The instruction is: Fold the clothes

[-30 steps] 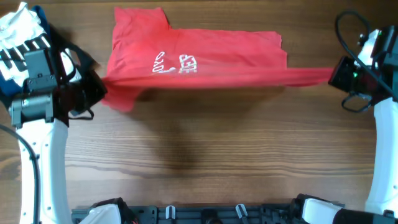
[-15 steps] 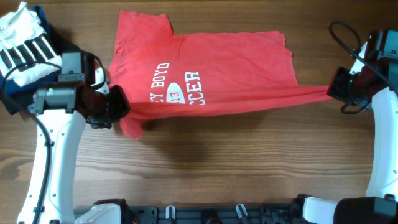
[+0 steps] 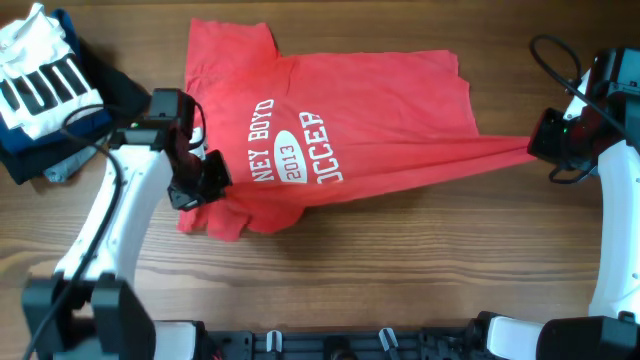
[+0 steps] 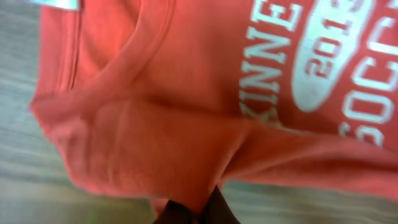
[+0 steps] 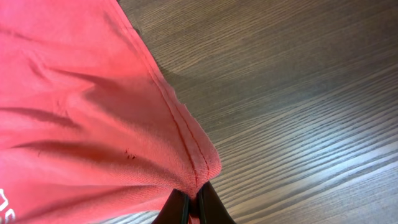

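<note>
The clothes, a red T-shirt (image 3: 370, 110) with white lettering, lie spread over the middle of the wooden table. My left gripper (image 3: 208, 180) is shut on the shirt's shoulder area near the collar, at its left side; in the left wrist view the red cloth (image 4: 186, 124) bunches into the dark fingertips (image 4: 217, 208). My right gripper (image 3: 540, 140) is shut on a hem corner, which it draws out into a taut point to the right. The stitched hem (image 5: 186, 149) is pinched between its fingers in the right wrist view.
At the table's far left lies a pile with a white black-striped garment (image 3: 40, 85) on navy folded clothes (image 3: 30, 155). Bare wooden table (image 3: 400, 270) lies in front of the shirt. A black rail (image 3: 330, 340) runs along the near edge.
My left gripper has carried its end of the shirt to the right and nearer the front, so more of the lettering shows. The right gripper has held its place.
</note>
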`<state>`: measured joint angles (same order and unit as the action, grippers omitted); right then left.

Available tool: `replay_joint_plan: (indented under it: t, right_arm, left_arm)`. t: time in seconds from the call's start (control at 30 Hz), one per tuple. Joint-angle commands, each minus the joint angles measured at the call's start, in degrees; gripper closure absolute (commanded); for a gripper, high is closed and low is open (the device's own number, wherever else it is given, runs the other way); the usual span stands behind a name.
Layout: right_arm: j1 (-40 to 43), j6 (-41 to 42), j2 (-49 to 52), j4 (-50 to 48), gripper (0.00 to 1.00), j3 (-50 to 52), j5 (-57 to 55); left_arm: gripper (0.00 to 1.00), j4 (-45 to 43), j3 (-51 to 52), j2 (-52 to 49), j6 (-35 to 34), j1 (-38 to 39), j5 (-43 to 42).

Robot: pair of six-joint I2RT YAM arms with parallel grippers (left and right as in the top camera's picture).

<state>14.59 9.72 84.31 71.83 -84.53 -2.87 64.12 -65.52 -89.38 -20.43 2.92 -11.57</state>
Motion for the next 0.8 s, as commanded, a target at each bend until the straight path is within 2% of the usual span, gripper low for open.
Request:
replay_joint_plan:
  t: [0.0, 0.13, 0.17, 0.2, 0.23, 0.33, 0.53, 0.63, 0.77]
  right_arm:
    - [0.48, -0.74, 0.37, 0.02, 0.96, 0.13, -1.84]
    - [0.48, -0.72, 0.37, 0.0, 0.96, 0.13, -1.84]
    - [0.48, -0.74, 0.37, 0.0, 0.96, 0.13, -1.84]
    - [0.48, -0.76, 0.37, 0.0, 0.96, 0.13, -1.84]
    - [0.48, -0.74, 0.37, 0.0, 0.96, 0.13, -1.84]
    - [0.48, -0.74, 0.37, 0.02, 0.96, 0.13, -1.84]
    - [0.48, -0.74, 0.37, -0.26, 0.96, 0.13, -1.81]
    - [0.48, -0.72, 0.37, -0.22, 0.96, 0.13, -1.81]
    - [0.48, -0.74, 0.37, -0.17, 0.96, 0.13, -1.81]
  left_arm:
    - [0.96, -5.11, 0.81, -5.44, 0.28, 0.24, 1.16]
    - [0.95, -13.81, 0.81, -9.88, 0.31, 0.24, 1.18]
    - [0.86, -16.31, 0.81, -10.75, 0.31, 0.24, 1.18]
    - [0.66, -19.37, 0.81, -11.72, 0.31, 0.24, 1.16]
    - [0.52, -21.31, 0.81, -12.15, 0.31, 0.24, 1.16]
    - [0.41, -22.86, 0.81, -12.52, 0.28, 0.24, 0.87]
    - [0.39, -16.59, 0.79, -12.52, 0.63, 0.17, 0.94]
    - [0.44, -14.25, 0.81, -12.52, 0.5, 0.68, 0.48]
    - [0.44, -13.05, 0.81, -12.63, 0.5, 1.68, 0.72]
